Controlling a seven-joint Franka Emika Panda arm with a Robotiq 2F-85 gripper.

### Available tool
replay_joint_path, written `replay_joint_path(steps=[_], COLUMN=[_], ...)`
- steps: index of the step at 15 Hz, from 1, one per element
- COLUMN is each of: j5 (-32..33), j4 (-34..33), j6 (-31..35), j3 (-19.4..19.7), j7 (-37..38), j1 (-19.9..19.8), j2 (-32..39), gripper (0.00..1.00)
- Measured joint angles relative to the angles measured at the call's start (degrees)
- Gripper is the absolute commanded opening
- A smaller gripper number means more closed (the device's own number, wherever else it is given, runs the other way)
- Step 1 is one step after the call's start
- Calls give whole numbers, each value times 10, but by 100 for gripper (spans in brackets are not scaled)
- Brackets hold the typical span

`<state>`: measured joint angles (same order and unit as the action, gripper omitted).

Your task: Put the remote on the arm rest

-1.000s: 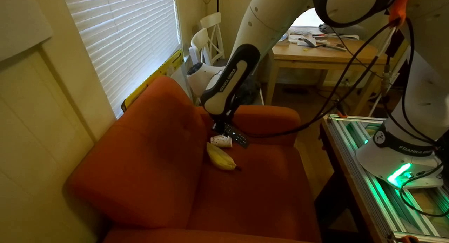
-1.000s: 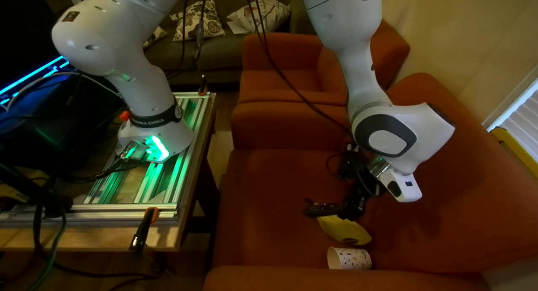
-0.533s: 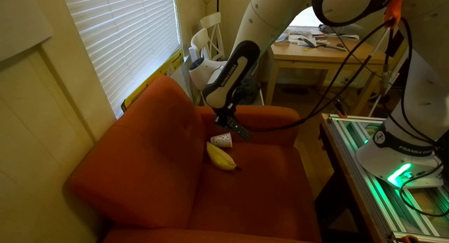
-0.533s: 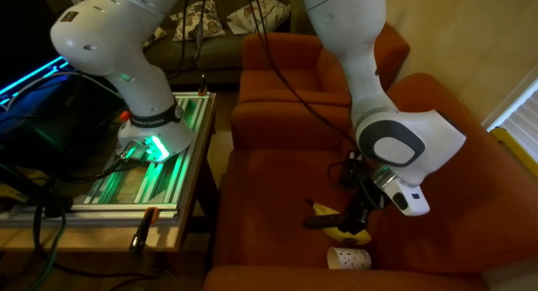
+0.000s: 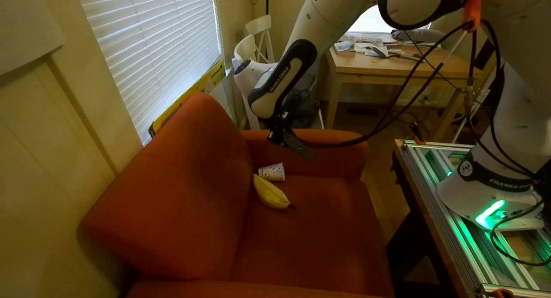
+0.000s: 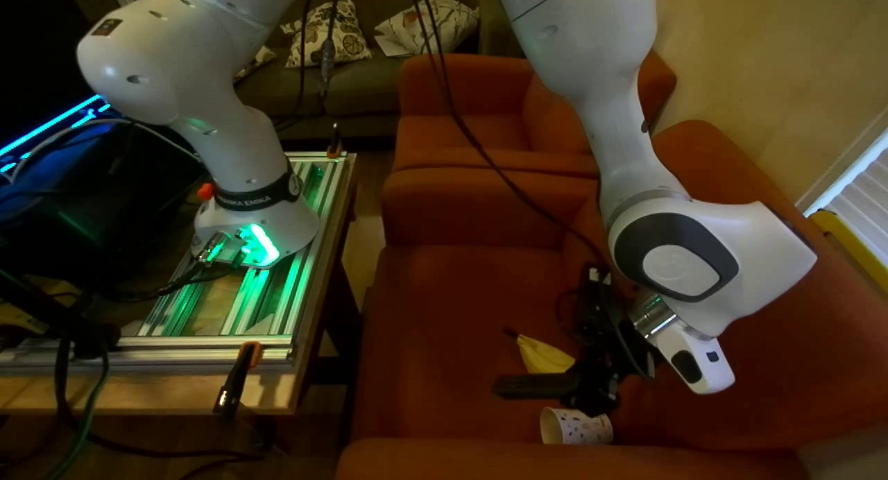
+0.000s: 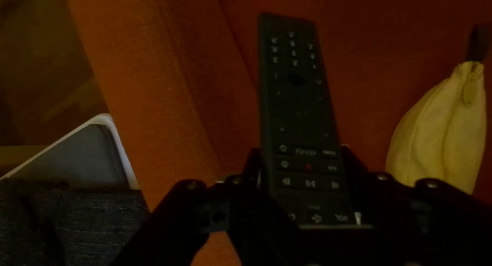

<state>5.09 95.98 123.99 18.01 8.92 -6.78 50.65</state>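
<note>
The black remote (image 7: 301,104) is held between the fingers of my gripper (image 7: 301,162) in the wrist view, buttons facing the camera and its far end sticking out. In both exterior views the gripper (image 5: 280,136) (image 6: 590,386) holds the remote (image 5: 298,145) (image 6: 531,386) above the orange seat, apart from the upholstery. The padded arm rest (image 5: 335,162) beside the cup is just behind the remote in an exterior view; it also runs along the bottom (image 6: 485,459) and shows as an orange band in the wrist view (image 7: 130,66).
A yellow banana (image 5: 270,194) (image 6: 544,355) and a speckled white paper cup (image 5: 272,172) (image 6: 574,426) lie on the seat. The tall chair back (image 5: 185,181) is close to the arm. A white chair (image 5: 247,48) stands beyond the arm rest. A black cable hangs from the arm.
My gripper has risen with the remote and moved toward the arm rest beside the cup. The remote's button face shows less in the exterior views. The banana and cup have not moved.
</note>
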Motion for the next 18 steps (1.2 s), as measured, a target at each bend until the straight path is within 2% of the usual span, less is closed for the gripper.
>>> replay_joint_path(steps=[8, 18], j5=[24, 40], j4=[-49, -126], j6=[-44, -145], j3=[-6, -17], j7=[-84, -150], j1=[-39, -68], j2=[21, 57], gripper=[26, 26])
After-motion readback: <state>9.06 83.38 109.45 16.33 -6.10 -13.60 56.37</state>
